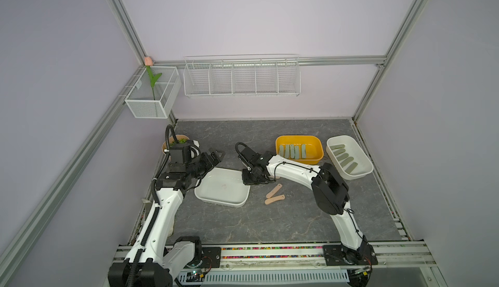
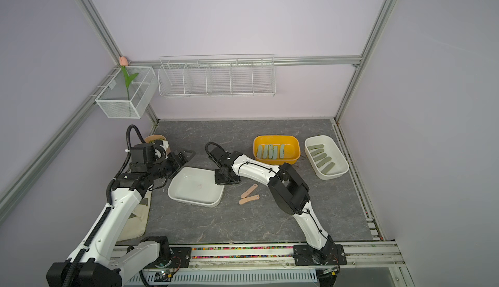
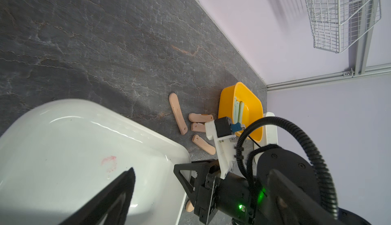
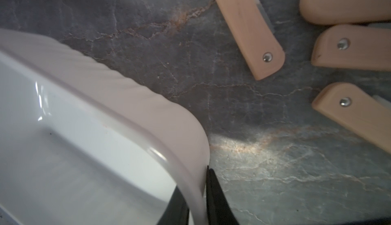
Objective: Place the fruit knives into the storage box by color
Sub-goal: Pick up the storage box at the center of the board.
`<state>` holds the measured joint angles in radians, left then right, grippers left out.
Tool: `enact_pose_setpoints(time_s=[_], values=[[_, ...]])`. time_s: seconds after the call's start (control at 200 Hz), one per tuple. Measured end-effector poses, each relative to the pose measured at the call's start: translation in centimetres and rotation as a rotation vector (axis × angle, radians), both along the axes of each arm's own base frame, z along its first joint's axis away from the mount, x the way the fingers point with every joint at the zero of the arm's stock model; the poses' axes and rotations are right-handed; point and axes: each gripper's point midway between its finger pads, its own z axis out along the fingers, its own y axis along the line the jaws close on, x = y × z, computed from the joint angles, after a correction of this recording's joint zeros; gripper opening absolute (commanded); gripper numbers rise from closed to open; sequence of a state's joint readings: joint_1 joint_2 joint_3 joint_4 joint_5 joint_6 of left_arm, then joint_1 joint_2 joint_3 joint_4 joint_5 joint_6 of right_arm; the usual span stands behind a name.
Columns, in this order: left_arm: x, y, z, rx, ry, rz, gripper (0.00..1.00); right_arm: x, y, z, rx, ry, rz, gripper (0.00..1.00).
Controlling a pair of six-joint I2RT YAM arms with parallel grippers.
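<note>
Several peach-pink fruit knives (image 1: 274, 195) (image 4: 249, 27) lie on the dark slab just right of an empty white storage box (image 1: 216, 203). My right gripper (image 1: 249, 177) (image 4: 194, 192) is shut on the rim of that box (image 4: 148, 116) at its far-right corner, one finger inside and one outside. Mint-teal knives (image 1: 293, 152) lie in a row in a yellow box (image 1: 279, 141). Olive knives (image 1: 344, 157) lie in a second white box (image 1: 363, 153). My left gripper (image 1: 216, 155) hangs open and empty by the empty box's far-left corner; one of its fingers (image 3: 118, 194) shows over the box.
A white wire rack (image 1: 241, 78) hangs on the back wall and a mesh basket holding a fake tulip (image 1: 152, 94) on the left wall. A small pot with green filling (image 1: 179, 140) stands behind my left arm. A pale cloth (image 2: 135, 218) lies at the slab's left edge.
</note>
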<state>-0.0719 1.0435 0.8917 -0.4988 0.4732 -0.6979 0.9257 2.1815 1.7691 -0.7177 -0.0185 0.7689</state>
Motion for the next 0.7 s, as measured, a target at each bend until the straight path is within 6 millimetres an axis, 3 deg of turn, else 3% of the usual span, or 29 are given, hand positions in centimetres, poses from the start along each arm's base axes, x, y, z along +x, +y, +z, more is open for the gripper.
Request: enact_pose_setpoints(time_s=[0.44, 0.535, 0.7], values=[[0.1, -0.3, 0.3, -0.016, 0.004, -0.010, 0.99, 2.6, -1.6, 1.0, 0.021, -0.009, -0.060, 0.07], [0.2, -0.4, 1.0, -0.023, -0.010, -0.017, 0.99, 3.1, -3.3, 2.2, 0.025, -0.025, -0.078, 0.07], [0.2, -0.7, 1.9, -0.041, -0.024, -0.028, 0.99, 3.2, -9.0, 6.1, 0.037, -0.085, -0.120, 0.06]])
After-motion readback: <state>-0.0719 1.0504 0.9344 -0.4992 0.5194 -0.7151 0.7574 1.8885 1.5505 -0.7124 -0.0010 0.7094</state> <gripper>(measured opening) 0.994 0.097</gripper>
